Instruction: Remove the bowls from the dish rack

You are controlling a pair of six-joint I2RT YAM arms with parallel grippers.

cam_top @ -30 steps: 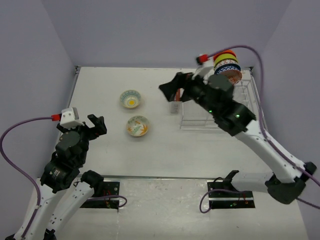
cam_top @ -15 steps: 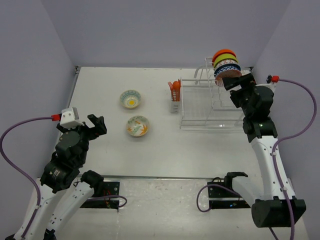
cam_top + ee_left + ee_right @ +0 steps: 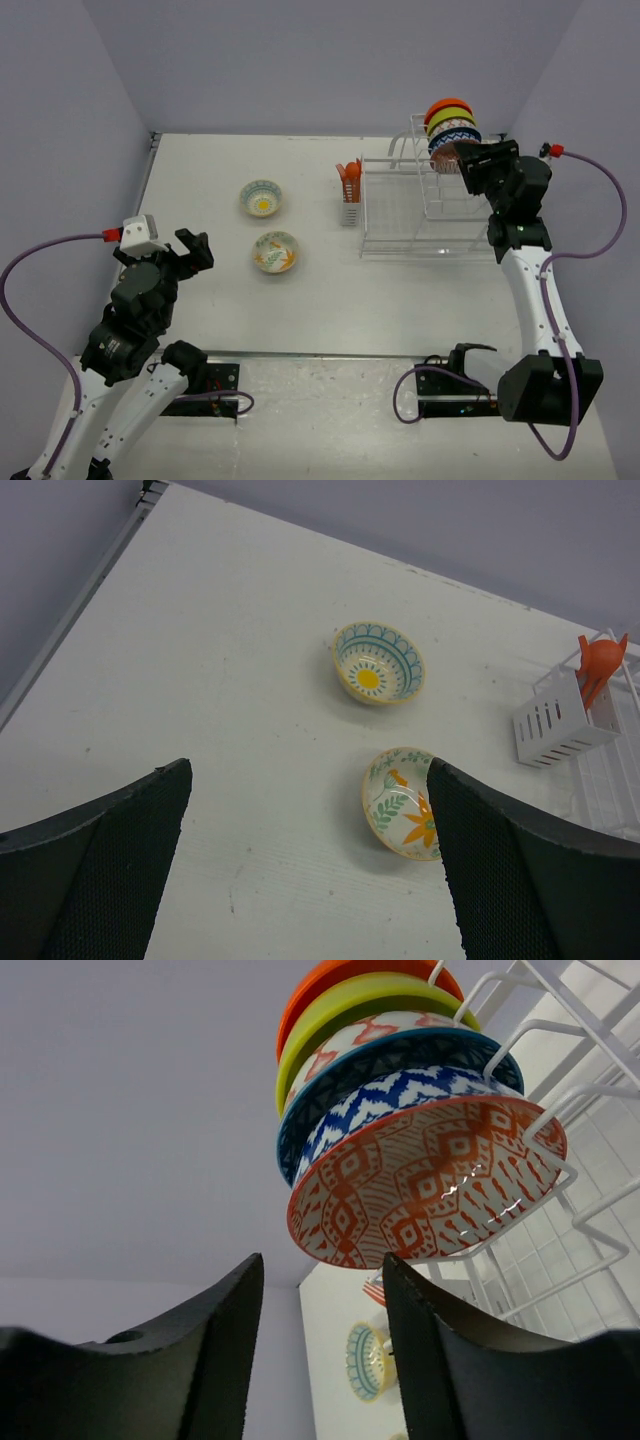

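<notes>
The right gripper (image 3: 322,1270), fingers apart, hangs just beside the red-brown patterned bowl (image 3: 430,1180), which stands on edge with other bowls in the white wire dish rack (image 3: 395,205). The left gripper (image 3: 308,770) gapes wide, well apart.

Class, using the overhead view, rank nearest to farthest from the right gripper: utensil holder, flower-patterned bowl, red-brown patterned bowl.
1. red-brown patterned bowl, standing in the rack, far right.
2. utensil holder, on the rack's left end.
3. flower-patterned bowl, on the table, farther left.

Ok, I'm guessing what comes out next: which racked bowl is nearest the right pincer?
The red-orange patterned bowl, at the row's end facing the right pincer; the blue-lined bowl and the rest stand behind it.
</notes>
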